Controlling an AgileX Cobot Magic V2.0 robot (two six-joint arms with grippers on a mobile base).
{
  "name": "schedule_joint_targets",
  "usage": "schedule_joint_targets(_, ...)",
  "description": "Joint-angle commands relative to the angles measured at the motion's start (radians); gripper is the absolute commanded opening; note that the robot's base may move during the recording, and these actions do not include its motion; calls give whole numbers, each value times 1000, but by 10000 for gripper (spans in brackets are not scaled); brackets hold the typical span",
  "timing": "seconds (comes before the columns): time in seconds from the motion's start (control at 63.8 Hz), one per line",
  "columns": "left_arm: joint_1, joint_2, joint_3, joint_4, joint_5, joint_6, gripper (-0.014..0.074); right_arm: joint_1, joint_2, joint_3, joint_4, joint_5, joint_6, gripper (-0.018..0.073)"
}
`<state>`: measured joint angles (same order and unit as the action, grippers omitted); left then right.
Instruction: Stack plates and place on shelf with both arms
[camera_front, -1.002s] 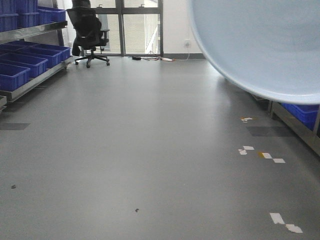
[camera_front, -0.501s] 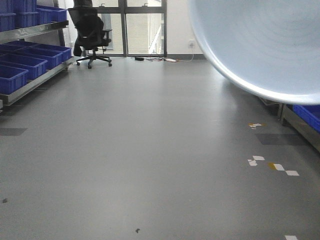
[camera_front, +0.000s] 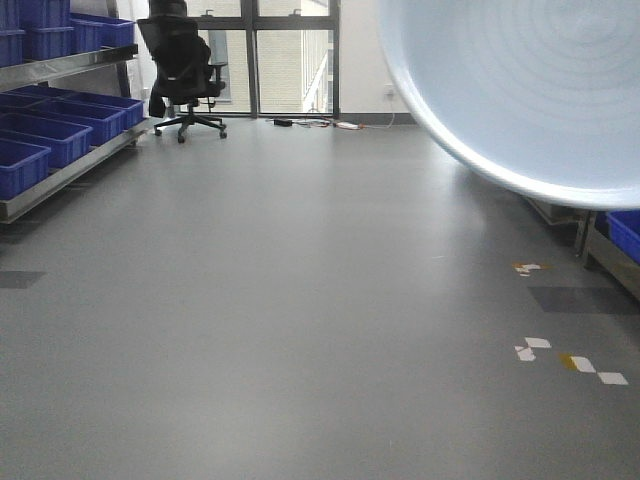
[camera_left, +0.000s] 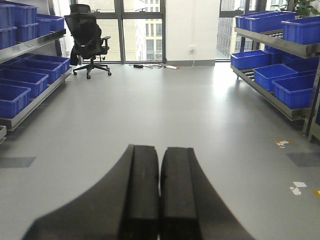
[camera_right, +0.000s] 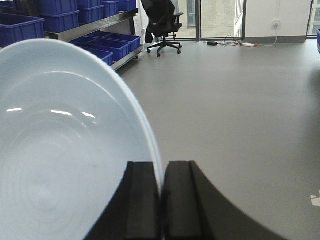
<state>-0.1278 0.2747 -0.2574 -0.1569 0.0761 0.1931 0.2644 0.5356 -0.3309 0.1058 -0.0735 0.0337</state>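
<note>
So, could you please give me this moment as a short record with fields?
right gripper: shut on the rim of the plate
left gripper: shut, holding nothing
plates made out: one only
plate in front view: fills the upper right corner
floor: grey, with white tape marks on the right
surroundings: blue bins on racks at both sides, black office chair by the windows

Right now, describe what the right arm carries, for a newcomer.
In the wide grey-floored room lined with racks of blue bins, look at the right gripper. Its jaws pinch the rim of a pale plate, the only glossy round thing there.
</note>
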Motion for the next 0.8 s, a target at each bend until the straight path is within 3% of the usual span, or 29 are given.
schedule_joint_targets(0.0,1,10,-28,-1,-92,-3,80,-7,-1,-30,3,-99,2,36)
schedule_joint_targets(0.783,1,10,-28,-1,-92,-3,80,-7,-1,-30,3,-99,2,36)
